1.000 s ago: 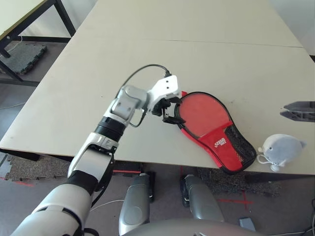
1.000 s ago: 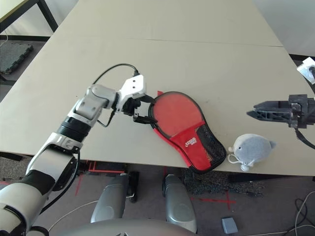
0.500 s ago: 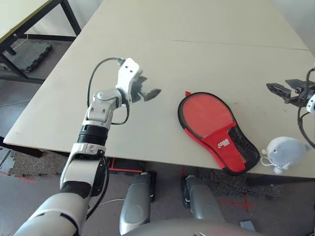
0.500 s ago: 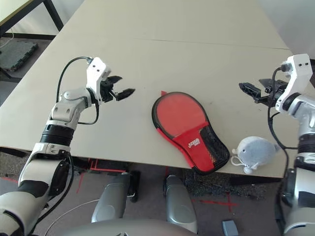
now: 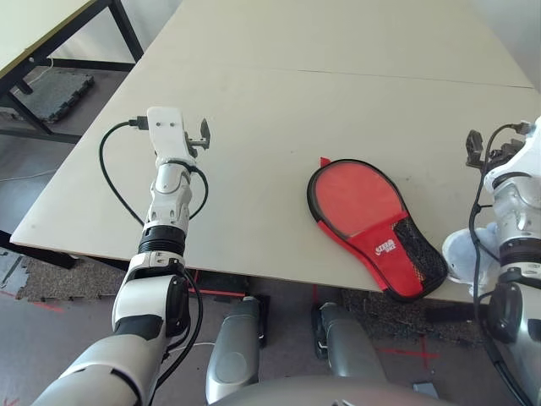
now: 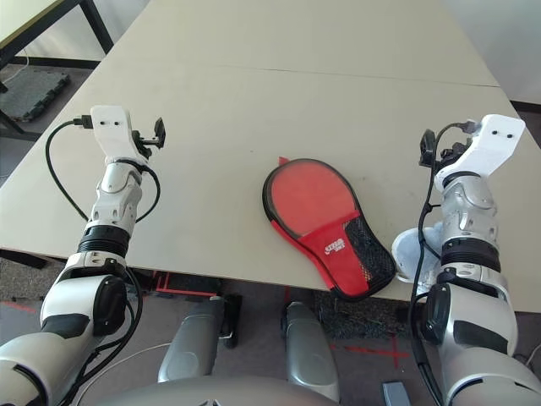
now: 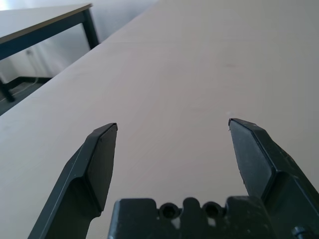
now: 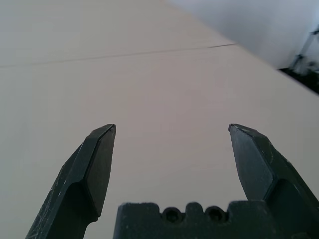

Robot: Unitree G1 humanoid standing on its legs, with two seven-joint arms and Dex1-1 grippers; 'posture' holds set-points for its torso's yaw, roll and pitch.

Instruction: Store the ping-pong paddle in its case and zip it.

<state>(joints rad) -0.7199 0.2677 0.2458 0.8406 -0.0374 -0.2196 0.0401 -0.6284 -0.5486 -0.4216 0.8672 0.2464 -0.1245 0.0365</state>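
Note:
The case (image 5: pixel 372 222) lies flat near the table's front edge, right of centre. It is red with a black zipper rim, a small white logo and a black mesh patch (image 5: pixel 419 255). The ping-pong paddle is hidden. My left gripper (image 5: pixel 203 134) stands raised well to the left of the case, open, with bare tabletop between its fingers (image 7: pixel 102 159). My right gripper (image 6: pixel 427 149) is raised to the right of the case, also open over bare table, its fingers (image 8: pixel 97 164) wide apart. Neither gripper touches the case.
A pale grey plush toy animal sits at the front edge beside the case's narrow end, partly behind my right forearm. A seam (image 5: pixel 338 74) crosses the pale table (image 5: pixel 279 110). Another table (image 5: pixel 51 25) and a dark floor mat (image 5: pixel 55 89) lie off to the far left.
My left gripper left the case's left rim, swung away leftward and now points level, forward over the table. My right gripper came in from the right edge and sank beside the plush toy. The case stayed put.

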